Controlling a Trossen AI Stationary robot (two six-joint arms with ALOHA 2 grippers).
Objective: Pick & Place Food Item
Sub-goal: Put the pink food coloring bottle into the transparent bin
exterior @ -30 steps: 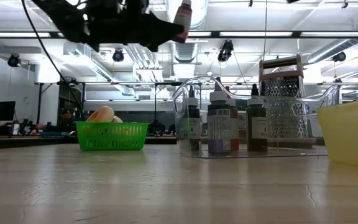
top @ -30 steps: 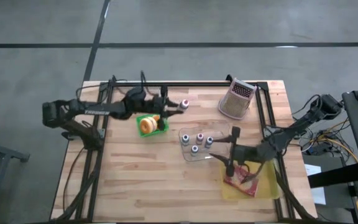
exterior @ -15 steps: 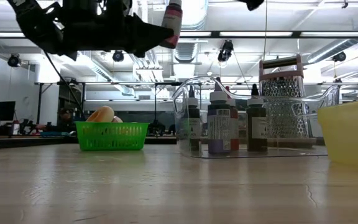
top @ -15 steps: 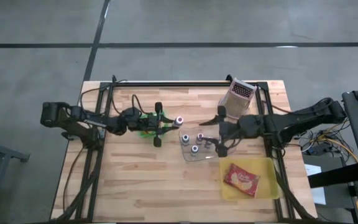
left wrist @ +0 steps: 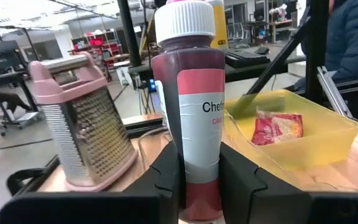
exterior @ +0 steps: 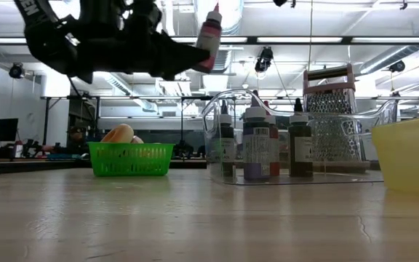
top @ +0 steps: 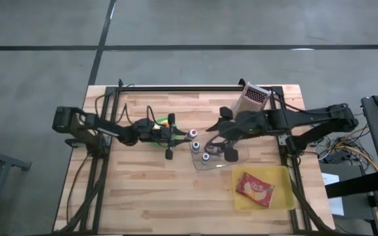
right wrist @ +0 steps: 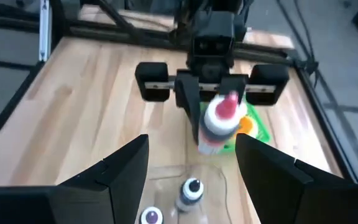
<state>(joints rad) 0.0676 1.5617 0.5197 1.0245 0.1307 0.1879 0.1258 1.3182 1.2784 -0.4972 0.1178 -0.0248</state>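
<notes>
Bottle carried toward tray
Left gripper [top: 184, 135] pinching red bottle [top: 192, 134] nears clear tray [top: 241, 156]; right gripper [top: 218, 139], spread, arrived above it.

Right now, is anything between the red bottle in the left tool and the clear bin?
No. The left tool holds the red bottle just beside the clear bin. The right tool hangs open over the bin, facing the bottle. The small bottles stand inside.
</notes>
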